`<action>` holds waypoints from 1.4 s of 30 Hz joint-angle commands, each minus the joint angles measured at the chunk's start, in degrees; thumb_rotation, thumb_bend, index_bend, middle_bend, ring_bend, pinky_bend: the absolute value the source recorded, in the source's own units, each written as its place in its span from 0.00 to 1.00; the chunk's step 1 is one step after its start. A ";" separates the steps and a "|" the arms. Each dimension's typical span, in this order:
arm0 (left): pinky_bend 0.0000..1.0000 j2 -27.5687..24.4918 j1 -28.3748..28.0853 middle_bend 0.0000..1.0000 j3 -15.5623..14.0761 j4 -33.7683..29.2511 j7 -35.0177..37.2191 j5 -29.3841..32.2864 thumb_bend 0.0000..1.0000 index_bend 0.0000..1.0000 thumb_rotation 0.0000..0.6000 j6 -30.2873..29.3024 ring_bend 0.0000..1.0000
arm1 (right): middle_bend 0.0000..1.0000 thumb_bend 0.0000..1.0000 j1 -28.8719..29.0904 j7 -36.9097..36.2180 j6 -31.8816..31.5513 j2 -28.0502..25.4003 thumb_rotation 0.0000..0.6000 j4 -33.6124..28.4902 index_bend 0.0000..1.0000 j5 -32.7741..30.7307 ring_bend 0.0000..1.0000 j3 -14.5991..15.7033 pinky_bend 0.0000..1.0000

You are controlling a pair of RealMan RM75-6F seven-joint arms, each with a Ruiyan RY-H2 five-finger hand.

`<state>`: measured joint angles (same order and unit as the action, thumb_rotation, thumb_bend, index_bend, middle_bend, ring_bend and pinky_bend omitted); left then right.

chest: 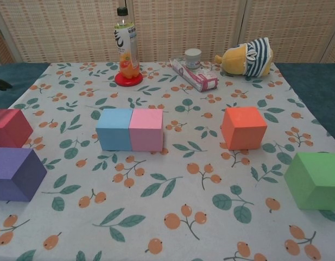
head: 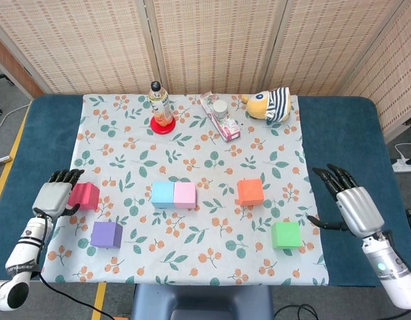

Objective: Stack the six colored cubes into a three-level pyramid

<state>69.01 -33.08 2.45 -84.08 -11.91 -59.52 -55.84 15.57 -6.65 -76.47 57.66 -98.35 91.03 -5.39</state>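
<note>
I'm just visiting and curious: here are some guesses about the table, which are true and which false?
1. The blue cube and the pink cube sit side by side, touching. True.
2. A cube is already stacked on another. False: all six rest on the tablecloth, including the orange cube and purple cube.
3. The right hand holds the green cube. False: it is empty, fingers spread, beside the cloth's edge.
4. The left hand is next to the red cube. True.
5. The bottle lies on its side. False: it stands upright on a red coaster.
</note>
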 commanded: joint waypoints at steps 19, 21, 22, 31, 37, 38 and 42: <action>0.07 3.06 -0.22 0.06 0.85 8.48 3.97 0.71 0.35 0.00 1.00 8.34 0.05 | 0.13 0.09 -3.14 1.45 -3.92 0.29 0.74 -1.31 0.00 0.03 0.00 1.74 0.11; 0.07 2.94 -0.14 0.06 0.89 8.34 4.16 0.25 0.35 0.00 1.00 8.37 0.05 | 0.13 0.09 -3.19 1.37 -3.99 0.36 0.74 -1.29 0.00 -0.04 0.00 1.72 0.11; 0.07 2.91 -0.08 0.06 0.91 8.25 4.20 0.01 0.35 0.00 1.00 8.25 0.05 | 0.13 0.09 -3.19 1.35 -3.99 0.39 0.74 -1.28 0.00 -0.02 0.00 1.73 0.11; 0.09 3.74 -0.54 0.11 1.63 9.76 4.19 0.07 0.35 0.04 1.00 9.07 0.09 | 0.13 0.09 -3.15 1.39 -3.96 0.53 0.74 -1.28 0.00 -0.10 0.00 1.69 0.11; 0.12 4.86 -0.45 0.23 2.52 11.61 4.45 0.40 0.35 0.16 1.00 8.46 0.19 | 0.13 0.09 -3.34 1.21 -4.03 0.58 0.74 -1.15 0.00 -0.45 0.00 1.71 0.11; 0.12 4.96 -0.43 0.27 2.60 11.79 4.37 0.38 0.35 0.18 1.00 8.32 0.22 | 0.13 0.09 -3.35 1.16 -4.04 0.62 0.74 -1.11 0.00 -0.45 0.00 1.71 0.11; 0.15 4.77 -0.34 0.36 3.25 11.40 4.43 0.22 0.35 0.24 1.00 7.57 0.31 | 0.13 0.09 -3.36 0.95 -4.15 0.87 0.74 -0.84 0.00 -0.33 0.00 1.71 0.11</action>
<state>73.88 -33.49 5.45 -72.43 -7.52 -59.15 -47.78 12.22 -5.68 -80.61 58.50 -99.22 90.68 -3.68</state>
